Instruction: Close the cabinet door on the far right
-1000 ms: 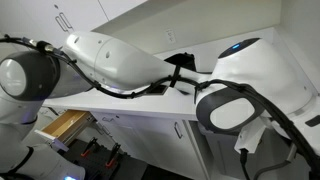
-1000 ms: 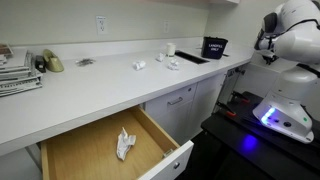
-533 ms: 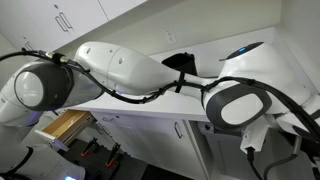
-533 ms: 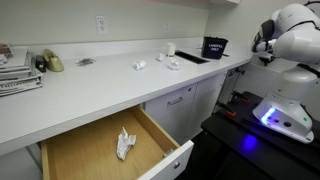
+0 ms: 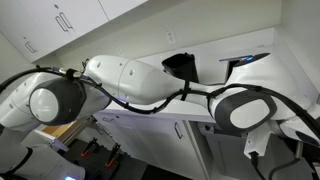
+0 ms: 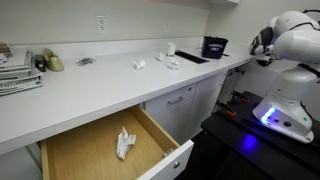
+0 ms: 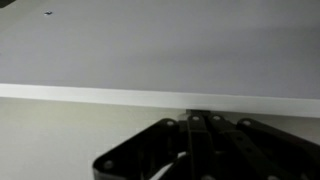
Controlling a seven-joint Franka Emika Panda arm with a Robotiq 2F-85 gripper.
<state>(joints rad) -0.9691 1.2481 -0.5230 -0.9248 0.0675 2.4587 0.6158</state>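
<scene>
The gripper [image 7: 200, 118] shows in the wrist view, as dark linkages low in the frame. Its fingers lie together in the middle, with nothing between them. The tips sit right at a bright white edge band [image 7: 90, 92] of a flat white panel [image 7: 150, 45] that fills the upper frame. I cannot tell whether this panel is the cabinet door. In an exterior view the white base-cabinet doors [image 6: 207, 92] run under the counter toward the robot arm [image 6: 290, 35]; the far right end is small and unclear. In an exterior view the arm [image 5: 130, 80] hides most of the cabinets.
A light wooden drawer [image 6: 95, 150] stands pulled out, with crumpled paper [image 6: 124, 143] in it; it also shows in an exterior view [image 5: 62, 130]. The white counter [image 6: 100, 85] carries small items and a dark bin [image 6: 214, 46]. The robot base [image 6: 280, 115] stands on a dark platform.
The arm has swung across one exterior view, its big joint moving right and the links sinking. In the other exterior view the upper arm has shifted slightly left and down.
</scene>
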